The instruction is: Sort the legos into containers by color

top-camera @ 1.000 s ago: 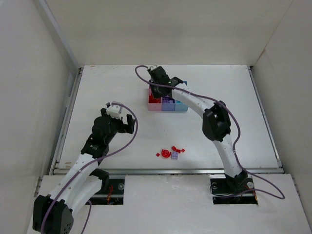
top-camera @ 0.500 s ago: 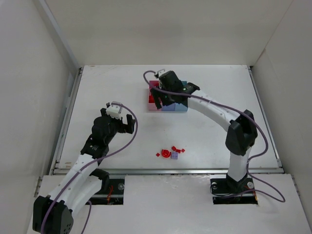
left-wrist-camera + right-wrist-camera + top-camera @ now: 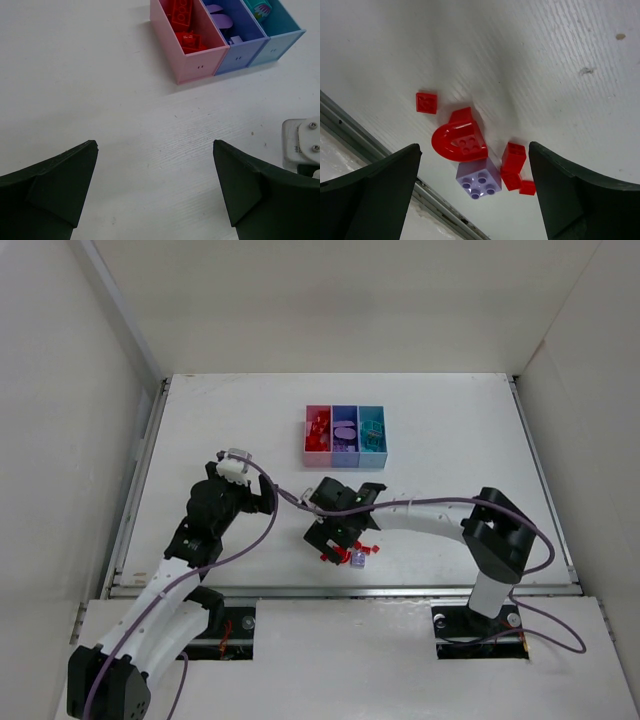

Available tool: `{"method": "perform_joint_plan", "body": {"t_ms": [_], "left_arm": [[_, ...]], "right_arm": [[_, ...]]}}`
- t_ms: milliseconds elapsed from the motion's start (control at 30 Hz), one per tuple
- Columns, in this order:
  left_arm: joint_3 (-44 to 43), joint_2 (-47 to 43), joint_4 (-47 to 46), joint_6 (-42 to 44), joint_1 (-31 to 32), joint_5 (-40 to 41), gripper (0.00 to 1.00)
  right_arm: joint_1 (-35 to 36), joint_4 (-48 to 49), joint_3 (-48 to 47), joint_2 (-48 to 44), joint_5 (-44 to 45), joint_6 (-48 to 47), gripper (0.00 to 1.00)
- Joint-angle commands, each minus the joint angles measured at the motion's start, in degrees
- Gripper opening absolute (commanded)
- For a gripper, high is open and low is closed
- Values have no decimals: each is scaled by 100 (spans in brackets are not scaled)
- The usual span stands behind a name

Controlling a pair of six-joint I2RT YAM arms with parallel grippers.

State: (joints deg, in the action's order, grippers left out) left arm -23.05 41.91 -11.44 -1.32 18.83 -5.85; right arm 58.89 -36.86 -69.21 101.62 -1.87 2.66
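Observation:
Three joined containers stand at the back: pink (image 3: 318,435), purple-blue (image 3: 345,435) and light blue (image 3: 372,433). In the left wrist view the pink bin (image 3: 192,60) holds red legos (image 3: 182,20), the purple one (image 3: 245,50) lilac pieces (image 3: 220,10), the light blue one (image 3: 280,37) a teal piece (image 3: 260,7). Near the front edge lie a red arch (image 3: 457,142), a lilac brick (image 3: 478,177), a red tile (image 3: 426,102) and small red bricks (image 3: 513,156). My right gripper (image 3: 474,147) hovers open over this pile (image 3: 355,552). My left gripper (image 3: 155,145) is open over bare table.
A metal rail (image 3: 365,137) runs along the table's front edge just beyond the pile. White walls enclose the table on three sides. A pale part of the right arm (image 3: 300,145) shows at the right edge of the left wrist view.
My right arm has swung back from the bins to the loose pile near the front edge, and its jaws have gone from shut to open. The left arm has not moved.

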Motion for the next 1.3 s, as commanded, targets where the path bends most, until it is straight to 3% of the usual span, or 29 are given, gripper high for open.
{"method": "perform_joint_plan", "body": {"t_ms": [0, 100, 267, 500, 633, 700, 933, 1033, 1267], "left_arm": [[11, -148, -288, -8, -20, -101, 99], [11, -148, -288, -8, -20, -101, 99], [11, -148, -288, -8, -20, -101, 99], [11, -148, -288, -8, -72, -101, 99], [11, -148, -288, -8, -72, -101, 99], [11, -148, -288, -8, -72, -101, 99], [11, -148, -288, -8, -72, -101, 99], [11, -148, -288, -8, -72, -101, 99], [11, -148, -288, -8, -72, -48, 99]], "right_arm": [[-27, 346, 118, -327, 29, -230, 94], [26, 425, 189, -108, 29, -230, 94], [201, 487, 189, 208, 29, -169, 85], [254, 653, 294, 314, 195, 95, 53], [254, 654, 233, 201, 301, 156, 26], [254, 592, 153, 148, 493, 156, 19], [254, 390, -391, -503, 1592, 340, 6], [9, 442, -690, -635, 1454, 402, 3], [-1388, 1172, -1532, -302, 521, 1131, 0]]}}
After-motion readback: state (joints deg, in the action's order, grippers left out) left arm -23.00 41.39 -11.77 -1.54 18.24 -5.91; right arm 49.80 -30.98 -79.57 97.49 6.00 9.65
